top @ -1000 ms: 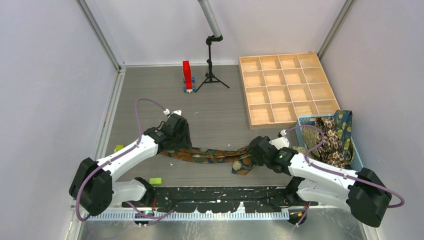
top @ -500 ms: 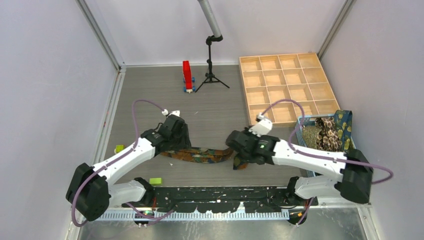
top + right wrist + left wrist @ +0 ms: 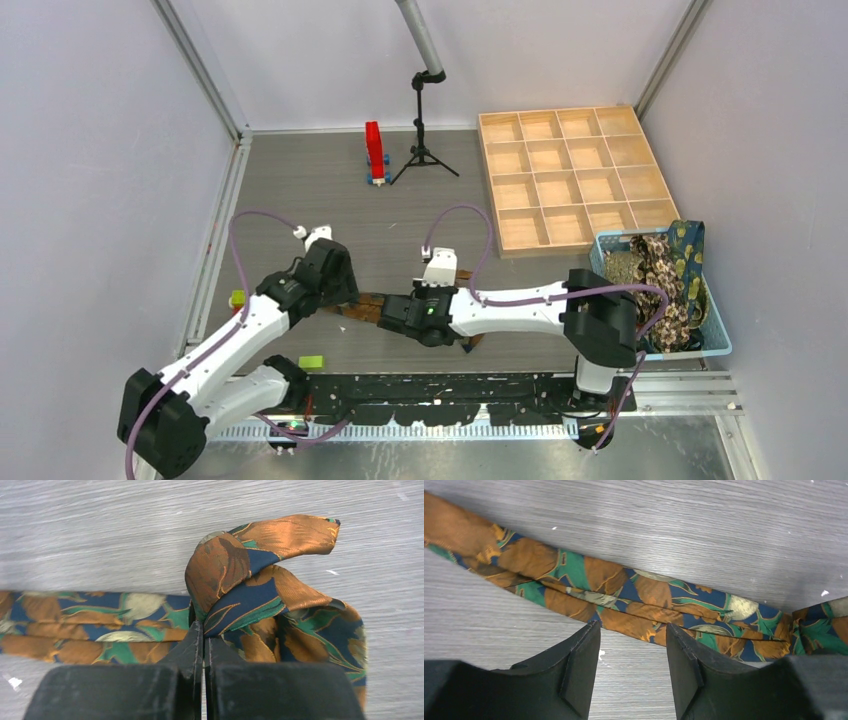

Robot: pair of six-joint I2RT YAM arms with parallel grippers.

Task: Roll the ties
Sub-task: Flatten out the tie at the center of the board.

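One tie (image 3: 365,306), orange, teal and navy, lies across the table in front of the arms. Its strip (image 3: 634,595) runs slantwise just beyond my left gripper (image 3: 633,635), which is open, its fingertips at the tie's near edge with bare table between them. My right gripper (image 3: 202,630) is shut on the tie (image 3: 240,580), pinching a fold that loops up and over to the right, with the flat strip running off to the left. From above, the right gripper (image 3: 400,318) sits close to the left gripper (image 3: 335,295). More ties (image 3: 665,270) are heaped in the basket.
The light blue basket (image 3: 716,330) stands at the right edge. A wooden compartment tray (image 3: 575,175) lies at the back right. A red block stack (image 3: 374,152) and a small black tripod (image 3: 422,140) stand at the back. Two small green blocks (image 3: 311,362) (image 3: 238,297) lie near the left arm.
My right gripper has shut and swung left along the tie, carrying its wide end folded over the strip. My left arm has shifted slightly left, its gripper still open.
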